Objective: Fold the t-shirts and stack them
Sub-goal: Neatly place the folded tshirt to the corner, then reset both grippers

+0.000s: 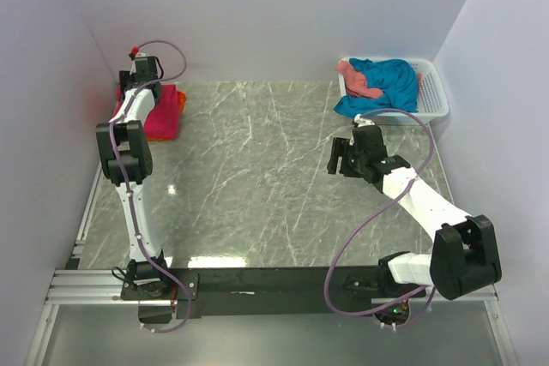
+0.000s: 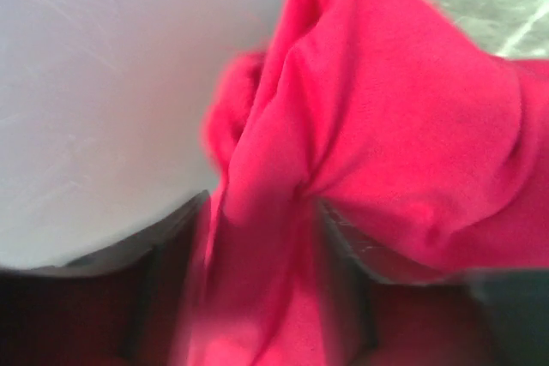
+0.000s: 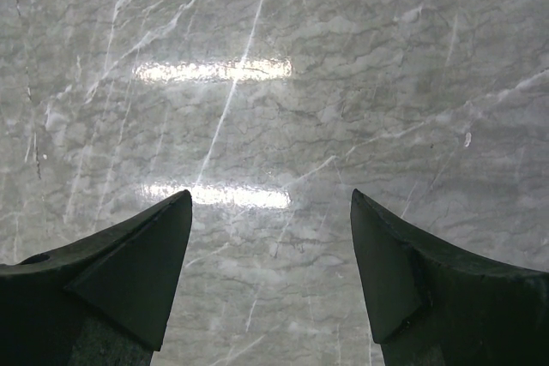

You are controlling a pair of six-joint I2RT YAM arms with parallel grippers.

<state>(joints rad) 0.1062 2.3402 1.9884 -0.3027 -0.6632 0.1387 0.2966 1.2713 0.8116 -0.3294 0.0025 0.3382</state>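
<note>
Left tool [image 2: 257,237], far left on the grey marbled counter [image 1: 257,177], magenta-pink cloth t-shirt [image 1: 161,116] between its jaws (grip uncertain), should lift straight up, sparing the folds; right tool [image 3: 270,212] spread, empty.

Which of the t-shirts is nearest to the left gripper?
The magenta-pink t-shirt in the far left corner, lying on the orange t-shirt; the left gripper is at it. The teal-blue t-shirt and salmon-pink t-shirt lie in the white basket.
</note>
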